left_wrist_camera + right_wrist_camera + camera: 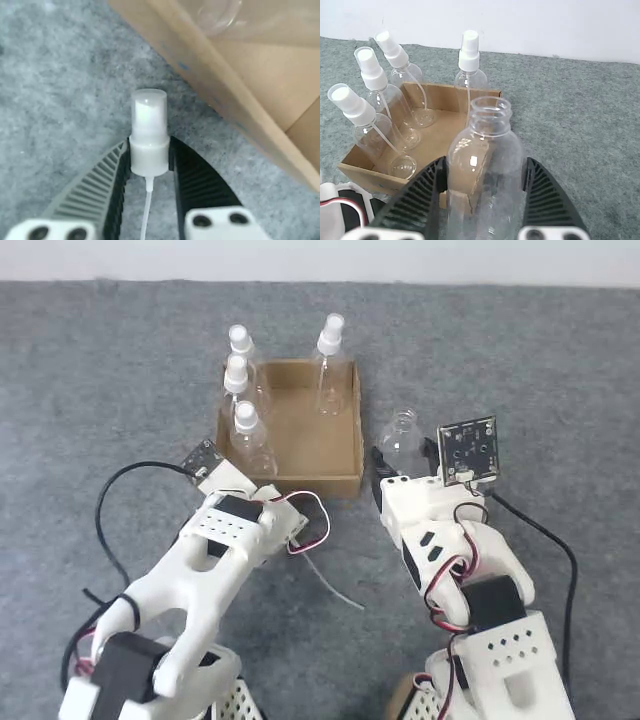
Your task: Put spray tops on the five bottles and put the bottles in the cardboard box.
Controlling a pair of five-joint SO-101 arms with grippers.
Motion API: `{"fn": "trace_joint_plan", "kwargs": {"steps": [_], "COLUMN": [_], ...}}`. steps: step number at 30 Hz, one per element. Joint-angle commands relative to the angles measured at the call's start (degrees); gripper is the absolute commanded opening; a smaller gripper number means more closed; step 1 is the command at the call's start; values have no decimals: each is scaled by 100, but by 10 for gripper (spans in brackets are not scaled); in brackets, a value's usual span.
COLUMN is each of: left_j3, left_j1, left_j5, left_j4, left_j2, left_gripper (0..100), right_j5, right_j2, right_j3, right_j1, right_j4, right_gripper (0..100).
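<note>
White plastic spray top (148, 120) sits clamped in the left gripper (148, 152); the right gripper (484, 172) pinches the clear open-necked plastic bottle (487, 135) upright, with the brown cardboard box (447, 95) just beyond it. Best feed the dip tube (146, 215) into the neck first, then press straight down — no tilt.

Bright, even, diffuse lighting from above. Soft shadows only: faint grey smudges on the grey carpet (100, 360) close under the robot arms, and a slightly darker strip along the inner wall of the cardboard box (345, 430). Small white glints on the uncapped bottle (485, 165) and on the capped bottles (385, 130) standing in the box. Spray top (149, 132) almost washed out at its crown. In the left wrist view, nearest box edge soft and out of focus.
</note>
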Motion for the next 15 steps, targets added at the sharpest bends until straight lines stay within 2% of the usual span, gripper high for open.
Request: {"fn": "trace_joint_plan", "kwargs": {"steps": [1,7,10,15], "left_j3": [-180,-365,-365,-347], "left_j1": [-35,-35,-35,-35], "left_j5": [44,44,44,44], "left_j4": [105,536,571,615], "left_j2": [-44,-53,-53,-158], "left_gripper": [48,45,8,9], "right_j5": [114,114,114,114], "right_j2": [-119,-119,-119,-119], "right_j3": [-44,-44,-44,-44], "right_j1": [57,57,57,57], "right_j4": [-92,-92,-92,-101], "right_gripper": [81,81,81,81]}}
